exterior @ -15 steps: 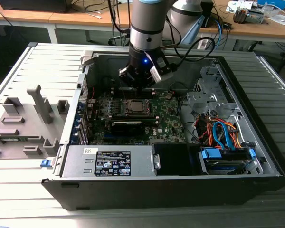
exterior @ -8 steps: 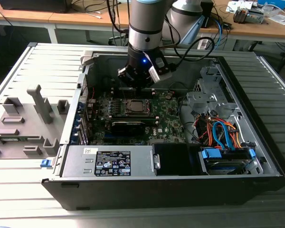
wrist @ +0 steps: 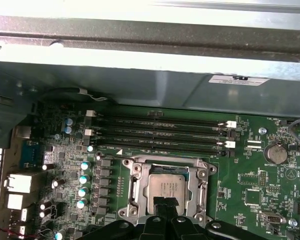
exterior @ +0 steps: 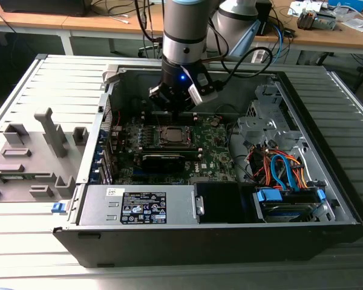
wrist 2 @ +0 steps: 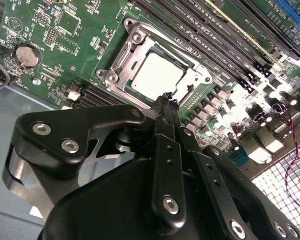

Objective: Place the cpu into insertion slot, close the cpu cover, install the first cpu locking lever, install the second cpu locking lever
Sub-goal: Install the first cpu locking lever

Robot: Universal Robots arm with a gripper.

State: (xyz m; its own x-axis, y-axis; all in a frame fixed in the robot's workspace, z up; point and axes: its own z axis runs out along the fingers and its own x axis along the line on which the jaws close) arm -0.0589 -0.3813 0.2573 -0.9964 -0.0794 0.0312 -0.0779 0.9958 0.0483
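- The tool (wrist 2: 166,102) hung just above the motherboard (wrist 2: 65,55) inside the open computer case (exterior: 327,199), its black fingertips (wrist 2: 168,106) drawn together with no gap visible and nothing between them, so it was clenched and empty.
- The cpu (wrist 2: 157,74) lay flat in the insertion slot (wrist 2: 121,59) directly beneath and just ahead of the tool's tip; in the first wrist view the fingertips (wrist: 165,206) overlapped the near edge of the chip (wrist: 168,190), though contact could not be told.
- The cpu cover (wrist 2: 192,80), a thin silver frame, lay down around the chip, whose pale top showed through its square opening in both wrist views.
- Whether the locking levers were latched could not be told.
- Beyond the slot from the tool ran four long memory slots (wrist: 160,132), with a row of capacitors (wrist: 83,177) to one side of the socket.
- A round coin battery (wrist 2: 27,56) sat on the board well to the side of the tool.
- In the exterior view the arm (exterior: 184,30) came down into the case over the socket (exterior: 170,136), a black card (exterior: 163,159) lay on the board just nearer the camera than the tool, and the case sat on a grey slatted table (exterior: 24,241).
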